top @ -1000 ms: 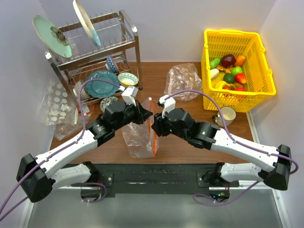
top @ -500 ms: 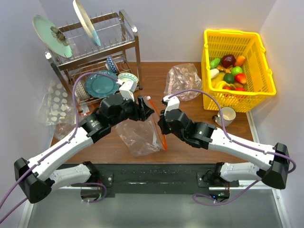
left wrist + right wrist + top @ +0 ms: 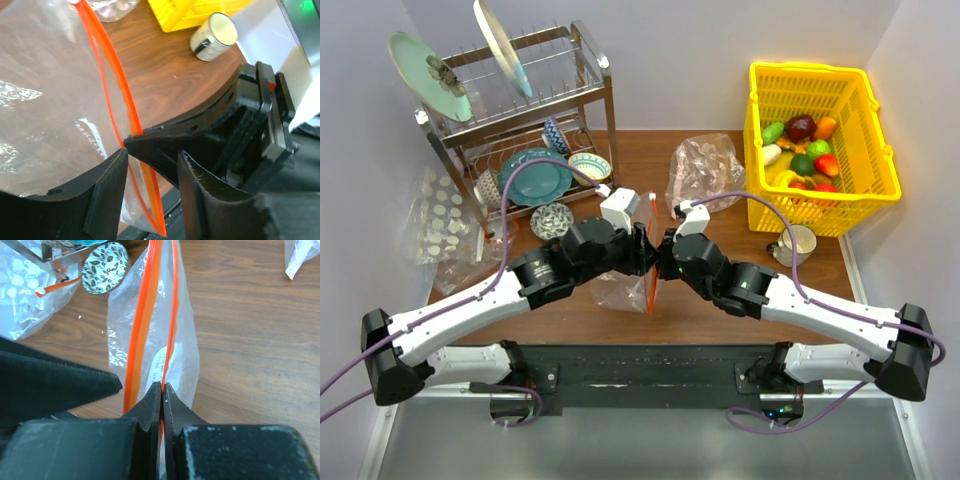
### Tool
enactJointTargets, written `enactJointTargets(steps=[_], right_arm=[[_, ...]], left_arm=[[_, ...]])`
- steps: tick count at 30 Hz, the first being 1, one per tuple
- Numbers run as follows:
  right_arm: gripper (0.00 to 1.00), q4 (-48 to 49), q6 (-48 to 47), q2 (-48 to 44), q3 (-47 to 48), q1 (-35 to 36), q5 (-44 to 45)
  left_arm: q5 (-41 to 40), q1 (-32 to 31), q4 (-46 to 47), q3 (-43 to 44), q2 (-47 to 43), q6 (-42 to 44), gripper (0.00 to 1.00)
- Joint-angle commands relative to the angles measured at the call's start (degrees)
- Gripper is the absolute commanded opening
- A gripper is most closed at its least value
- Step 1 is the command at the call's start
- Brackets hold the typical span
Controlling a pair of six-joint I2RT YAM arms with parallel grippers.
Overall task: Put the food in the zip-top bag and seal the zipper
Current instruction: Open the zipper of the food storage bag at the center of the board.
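Swings the left gripper (image 3: 150, 155) in against the right gripper (image 3: 163, 386) since a second ago, left agape around the zipper (image 3: 141, 325), right clenched on it; limp, slick-looking bag (image 3: 616, 292) beneath, best held by that stiffer strip.

no readable text, labels or numbers

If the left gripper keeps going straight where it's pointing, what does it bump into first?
Most likely the orange zipper. It sits between the open fingers of the left gripper, and the right gripper is pinching it right there. Depth is hard to judge.
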Motion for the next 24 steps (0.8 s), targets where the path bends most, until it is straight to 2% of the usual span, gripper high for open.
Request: enactJointTargets(steps=[1,10,13,18,21,22,24], right_arm=[[0.00,5.7,2.3,-0.4,0.7,0.0,1.1],[0.00,5.7,2.6,-1.1,-0.1,0.0,1.6],[0.00,5.6,2.5,-1.3,-0.3,0.0,1.8],[0.00,6.0,2.5,-1.2,-0.3,0.0,1.3],[0.00,6.0,2.5,-1.2,-0.2,0.0,1.0],[0.00,5.8,2.4,-1.2,-0.2,0.0,1.0],[0.00,5.3,2.5,-1.3,-0.3,0.0,1.5]], left_arm=[[-8.8,-2.1,-3.8,2.8,2.5,0.2,0.45],[-22.7,-5.0,-12.3,6.2,5.1,-2.0,0.43],[-23.2,-5.0,-12.5,6.0,4.1,-1.8,0.48],[-22.3,-5.0,-11.0,5.5,5.4,-1.2,0.49],[-21.1,-5.0,-9.9,5.0,7.2,-1.1,0.42],[-21.0,-5.0,-9.8,4.9,7.6,-1.1,0.33],[-21.0,-5.0,-9.9,5.0,8.6,-1.1,0.22]])
